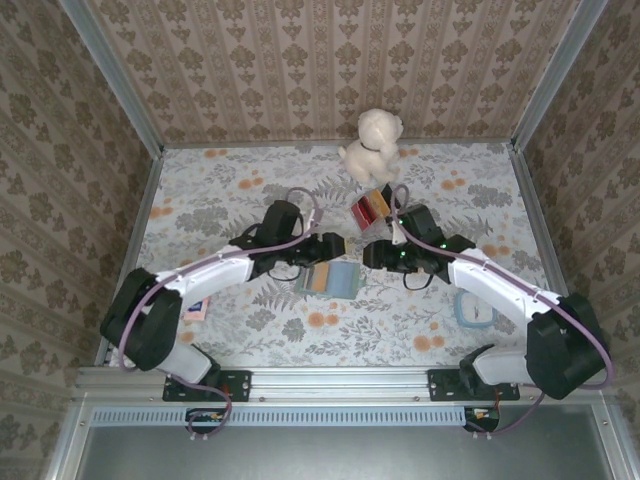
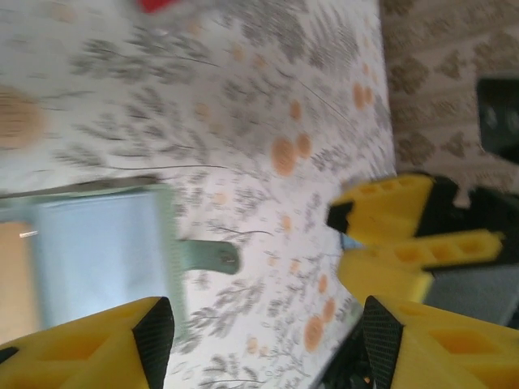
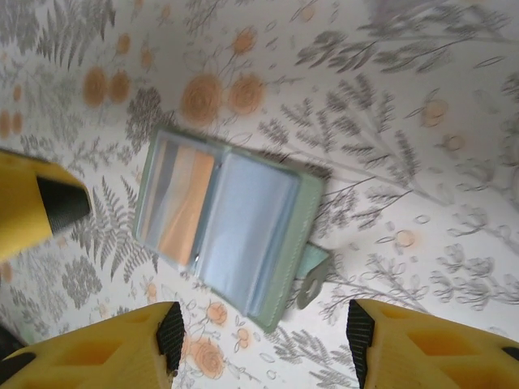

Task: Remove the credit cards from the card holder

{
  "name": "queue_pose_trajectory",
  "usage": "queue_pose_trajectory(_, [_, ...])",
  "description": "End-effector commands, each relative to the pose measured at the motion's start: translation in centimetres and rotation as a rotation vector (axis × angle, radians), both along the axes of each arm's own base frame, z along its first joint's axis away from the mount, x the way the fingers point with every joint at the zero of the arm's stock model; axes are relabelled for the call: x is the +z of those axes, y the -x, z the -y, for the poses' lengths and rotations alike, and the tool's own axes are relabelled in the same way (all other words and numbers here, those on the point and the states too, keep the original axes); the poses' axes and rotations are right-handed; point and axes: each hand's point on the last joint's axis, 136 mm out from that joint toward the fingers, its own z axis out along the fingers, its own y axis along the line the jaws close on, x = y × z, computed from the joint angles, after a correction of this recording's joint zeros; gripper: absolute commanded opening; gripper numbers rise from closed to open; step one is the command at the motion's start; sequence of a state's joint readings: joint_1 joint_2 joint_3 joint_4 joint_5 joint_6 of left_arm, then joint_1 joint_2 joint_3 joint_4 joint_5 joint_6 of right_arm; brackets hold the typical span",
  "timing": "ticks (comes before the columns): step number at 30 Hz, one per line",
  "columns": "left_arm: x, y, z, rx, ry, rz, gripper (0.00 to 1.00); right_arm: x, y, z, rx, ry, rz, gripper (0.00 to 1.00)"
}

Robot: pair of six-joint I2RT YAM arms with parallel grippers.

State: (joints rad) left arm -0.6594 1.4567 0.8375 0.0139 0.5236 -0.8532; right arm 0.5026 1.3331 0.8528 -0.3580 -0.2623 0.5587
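One flat, sage-green card holder (image 1: pixel 343 280) lies open at the centre of the floral-printed counter (image 1: pixel 230 190). It shows a smooth light blue panel (image 3: pixel 247 223), one orange card (image 3: pixel 185 207) under a clear sleeve, and a rounded snap tab (image 3: pixel 312 279). The yellow-fingered left pincer (image 2: pixel 268 340) and right pincer (image 3: pixel 266 336) both gape partway and hold nothing.

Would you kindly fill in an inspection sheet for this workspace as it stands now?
Surface: floral tablecloth, lying flat.
Job's things: card holder lies open between the grippers; orange card in a pocket.
Clutter: striped block, plush dog, small card, light blue ring-shaped item.
Grippers: left gripper open, nothing held; right gripper open, nothing held, to the right of the holder.
Cables: purple cables run along both arms.
Surroundings: patterned wallpaper walls, metal frame.
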Motion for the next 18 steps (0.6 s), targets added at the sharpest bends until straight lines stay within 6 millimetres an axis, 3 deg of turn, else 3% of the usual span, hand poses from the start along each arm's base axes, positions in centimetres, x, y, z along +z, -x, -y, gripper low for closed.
queue_pose_trajectory(1, [-4.1,-0.1,-5.4,0.170,-0.154,-0.095,0.66,-1.0,0.1,-1.7,0.020,0.091,-0.028,0.59])
queue_pose_trajectory(4, [-5.3,0.1,-7.5,0.220,-0.137,-0.143,0.63,-2.4,0.2,-4.2,0.067,0.120,-0.066,0.58])
queue_pose_trajectory(9, [-5.9,0.7,-7.5,0.179,-0.119,-0.165,0.57,-5.3,0.5,-7.6,0.122,0.134,-0.162,0.53])
queue_pose_trajectory(18, [-7.2,0.4,-5.5,0.098,-0.132,-0.193,0.49,-9.0,-0.2,-7.9,0.154,0.220,-0.236,0.51])
